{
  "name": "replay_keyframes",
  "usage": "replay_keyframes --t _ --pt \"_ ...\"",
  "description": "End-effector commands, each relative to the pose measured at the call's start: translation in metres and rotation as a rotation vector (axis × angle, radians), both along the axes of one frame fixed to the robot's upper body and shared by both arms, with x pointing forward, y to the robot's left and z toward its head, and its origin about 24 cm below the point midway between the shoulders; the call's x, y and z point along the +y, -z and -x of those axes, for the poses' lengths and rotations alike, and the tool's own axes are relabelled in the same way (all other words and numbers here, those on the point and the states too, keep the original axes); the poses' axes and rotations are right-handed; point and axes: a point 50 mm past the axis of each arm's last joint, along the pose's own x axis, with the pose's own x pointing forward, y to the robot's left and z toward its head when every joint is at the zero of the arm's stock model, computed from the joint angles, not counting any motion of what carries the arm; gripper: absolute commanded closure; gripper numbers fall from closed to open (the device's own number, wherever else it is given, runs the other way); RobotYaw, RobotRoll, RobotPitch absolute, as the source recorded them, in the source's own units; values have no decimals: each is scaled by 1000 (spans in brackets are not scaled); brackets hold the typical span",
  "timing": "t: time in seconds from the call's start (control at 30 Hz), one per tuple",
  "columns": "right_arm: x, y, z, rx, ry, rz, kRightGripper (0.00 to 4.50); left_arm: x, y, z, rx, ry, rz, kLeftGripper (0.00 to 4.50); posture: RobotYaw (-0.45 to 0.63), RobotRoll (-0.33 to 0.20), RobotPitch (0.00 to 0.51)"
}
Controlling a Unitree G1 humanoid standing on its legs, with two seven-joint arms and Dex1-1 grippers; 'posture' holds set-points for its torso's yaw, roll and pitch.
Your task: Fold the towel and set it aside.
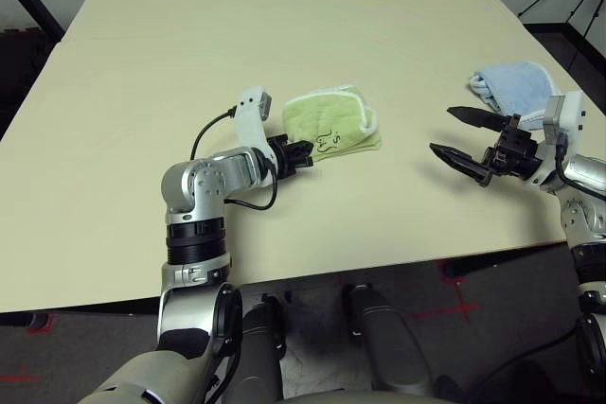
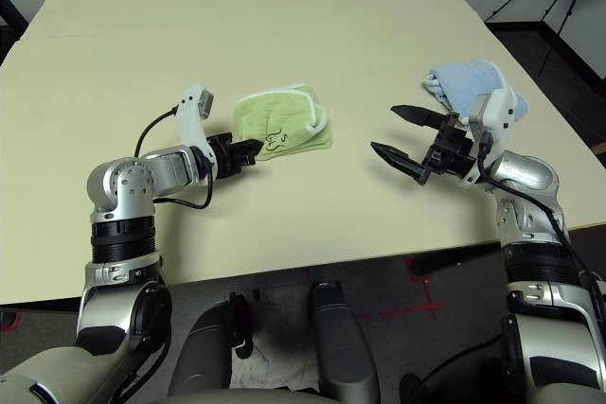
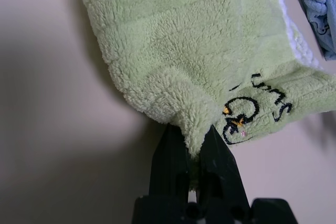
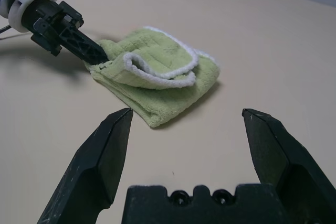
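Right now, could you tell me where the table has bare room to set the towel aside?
Bare table lies beyond the towel and between it and the open right gripper. It is crowded where the left gripper pinches the towel, and by the blue cloth.

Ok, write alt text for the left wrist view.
The left gripper is shut on a corner of the folded light-green towel, which lies on the beige table with black embroidery showing near the pinched corner. A light blue cloth lies beyond the towel.
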Motion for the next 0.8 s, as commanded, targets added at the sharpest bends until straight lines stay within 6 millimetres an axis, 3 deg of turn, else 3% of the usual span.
replay_keyframes --t 0.03,0.07,0.17,0.47,0.8 --pt "0 2 -1 4 -9 12 0 2 3 4 25 -13 15 4490 -242 0 192" --pt "0 3 -1 4 -10 13 0 1 2 4 28 -9 27 4490 -242 0 192" --pt "1 5 0 6 -16 20 0 -3 0 5 34 2 54 3565 -244 0 192" --pt "-3 6 2 5 -13 34 0 -8 -2 5 47 6 100 139 -253 0 191" --pt "-3 7 2 1 -18 48 0 -11 0 -2 131 -37 233 32 -257 0 189"
